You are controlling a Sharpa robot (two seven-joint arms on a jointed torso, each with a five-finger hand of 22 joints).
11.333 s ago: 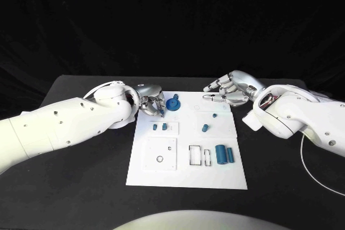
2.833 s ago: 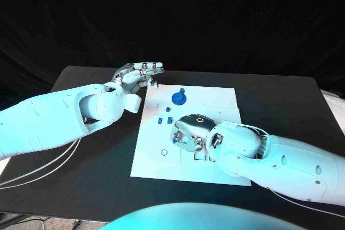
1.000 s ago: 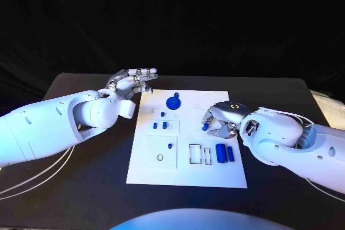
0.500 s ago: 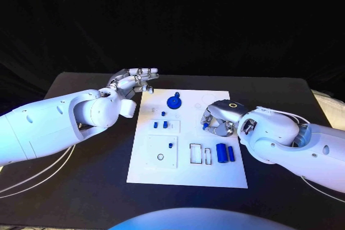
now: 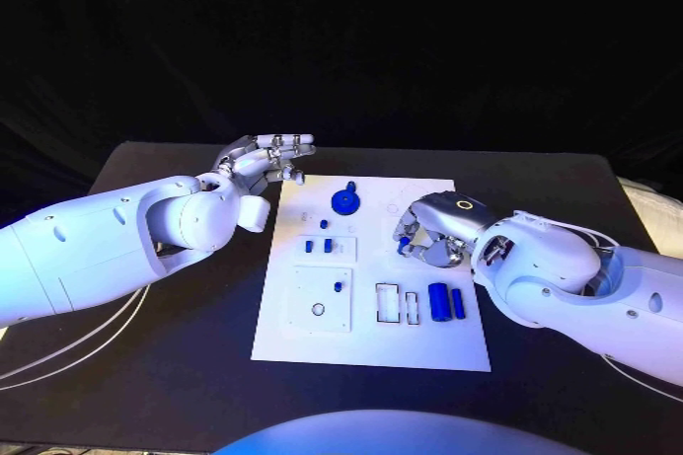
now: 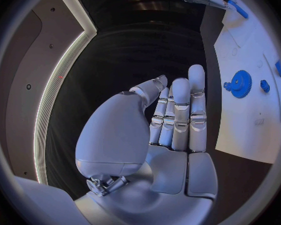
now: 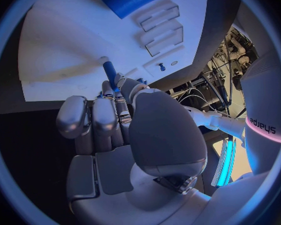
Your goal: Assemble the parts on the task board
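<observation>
The white task board point(image 5: 370, 341) lies in the middle of the black table. My right hand point(image 5: 431, 232) hovers over the board's right half and pinches a small blue peg point(image 5: 405, 243). In the right wrist view the blue peg point(image 7: 108, 71) sticks out from the fingertips point(image 7: 122, 82) towards the board point(image 7: 59, 40). My left hand point(image 5: 265, 159) is raised by the board's far left corner, fingers stretched out and holding nothing; the left wrist view shows this hand point(image 6: 173, 120) the same way. A blue gear point(image 5: 344, 199) sits at the far middle of the board.
Small blue pegs point(image 5: 318, 246) stand on the board's left half. Two blue cylinders point(image 5: 445, 302) lie at the near right beside rectangular slots point(image 5: 387, 303). A square plate point(image 5: 321, 299) lies at the near left. Black table surrounds the board.
My right hand, now pinching the blue peg, has come down and moved towards the board's near side. The left hand has risen and moved away from the gear.
</observation>
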